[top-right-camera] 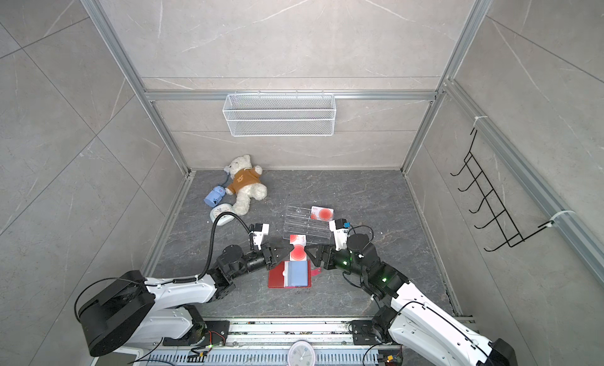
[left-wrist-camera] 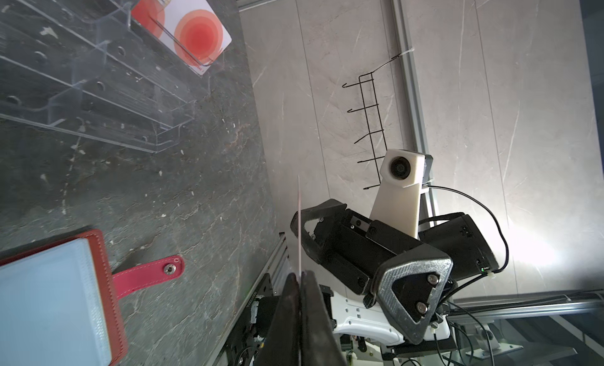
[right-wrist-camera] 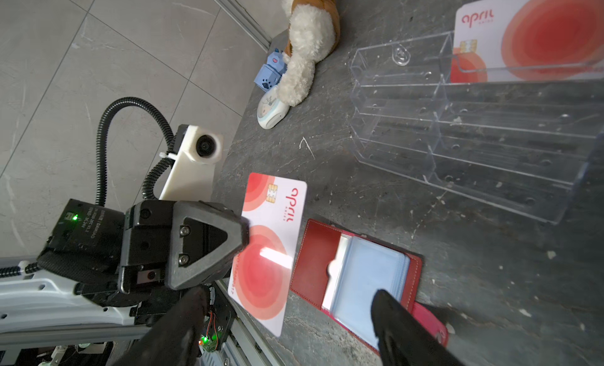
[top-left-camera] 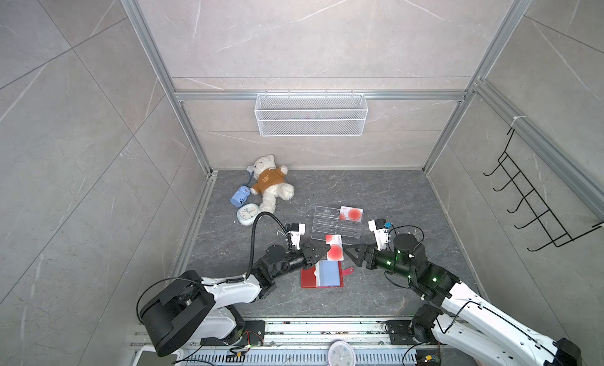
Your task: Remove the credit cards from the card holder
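A white credit card [top-left-camera: 334,248] with a red circle hangs in the air, with my left gripper [top-left-camera: 327,247] shut on its left edge; in the left wrist view the card [left-wrist-camera: 299,230] shows edge-on between the closed fingers. My right gripper [right-wrist-camera: 284,318] is open, its fingers wide on either side of the card's [right-wrist-camera: 268,250] near end without touching it. The red card holder [top-left-camera: 310,277] lies open on the table just below, blue sleeves up and snap tab [right-wrist-camera: 431,322] out to the side. Both top views show the card [top-right-camera: 298,248] between the two gripper tips.
A clear acrylic rack [top-left-camera: 330,224] stands just behind, with another card [top-left-camera: 352,214] in its back right slot. A teddy bear [top-left-camera: 271,181], a blue toy [top-left-camera: 240,196] and a small clock [top-left-camera: 247,214] lie at the back left. A wire basket [top-left-camera: 310,114] hangs on the back wall.
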